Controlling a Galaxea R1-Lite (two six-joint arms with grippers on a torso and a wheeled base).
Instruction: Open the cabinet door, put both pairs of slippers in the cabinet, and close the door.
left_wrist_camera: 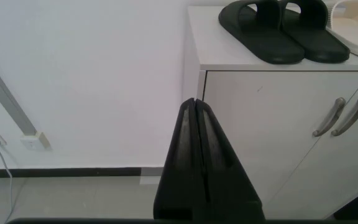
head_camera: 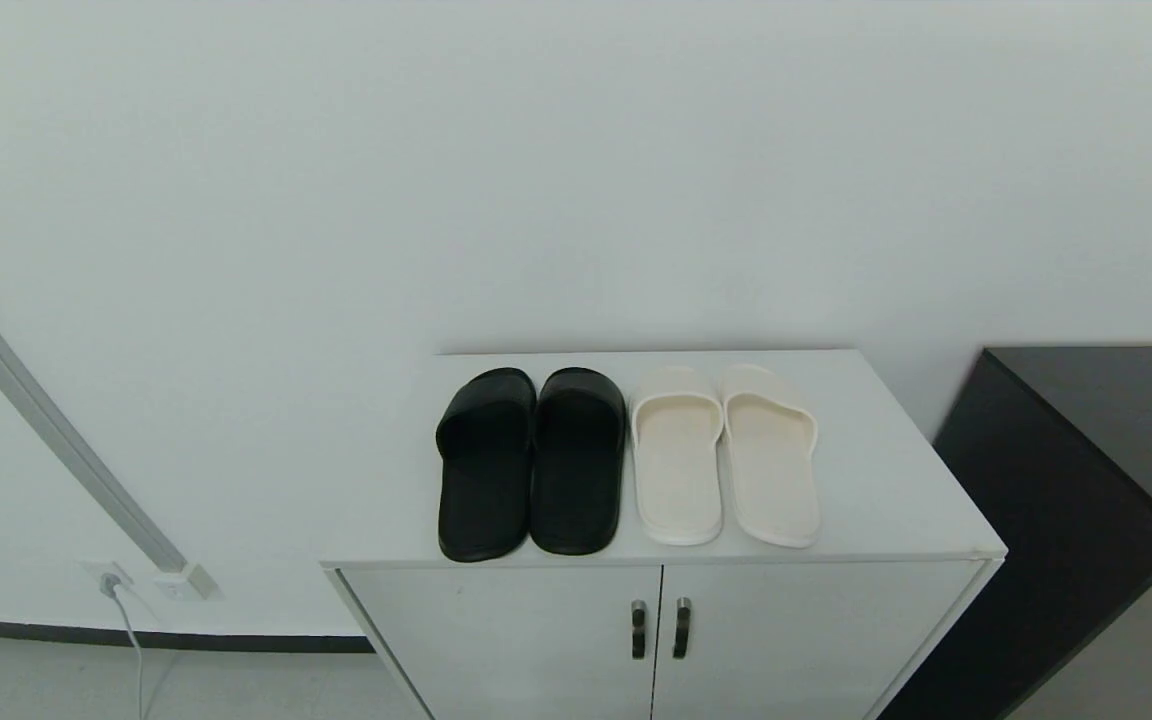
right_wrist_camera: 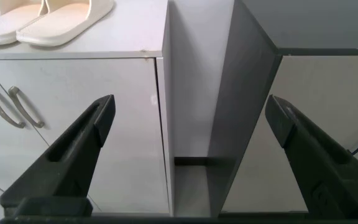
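Left fingers (left_wrist_camera: 211,149) were pressed together and right fingers (right_wrist_camera: 73,146) apart, near the shut cabinet (head_camera: 496,640) bearing black slippers (head_camera: 486,470) and white slippers (head_camera: 676,470).

No writing, label, brand mark, number or sign can be read. The black slippers (head_camera: 536,470), the cream slippers (head_camera: 741,460), the white cabinet (head_camera: 496,640) and the wall socket (head_camera: 106,578) all show plain, unmarked surfaces.
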